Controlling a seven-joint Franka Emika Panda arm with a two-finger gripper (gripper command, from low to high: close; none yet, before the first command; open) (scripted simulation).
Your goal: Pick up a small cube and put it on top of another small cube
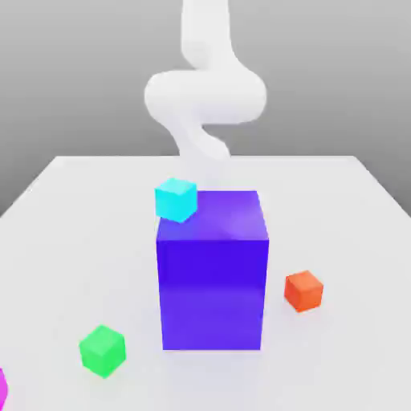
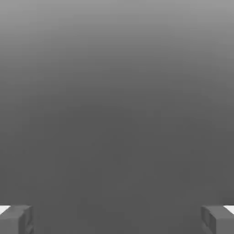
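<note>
A sliver of the small magenta cube (image 1: 2, 389) shows at the exterior view's lower left edge, on the white table (image 1: 72, 241). A green cube (image 1: 103, 351) lies near it, and an orange cube (image 1: 303, 290) sits to the exterior view's right of the big blue block (image 1: 212, 273). A cyan cube (image 1: 175, 199) shows at the block's upper left corner. My white arm (image 1: 205, 96) rises behind the block. In the hand view my gripper (image 2: 117, 219) is open, its fingertips (image 2: 16, 219) far apart with nothing between them.
The big blue block stands tall in the middle of the table, between the arm and the small cubes in front. The table's side edges slant out to the exterior view's left and right sides.
</note>
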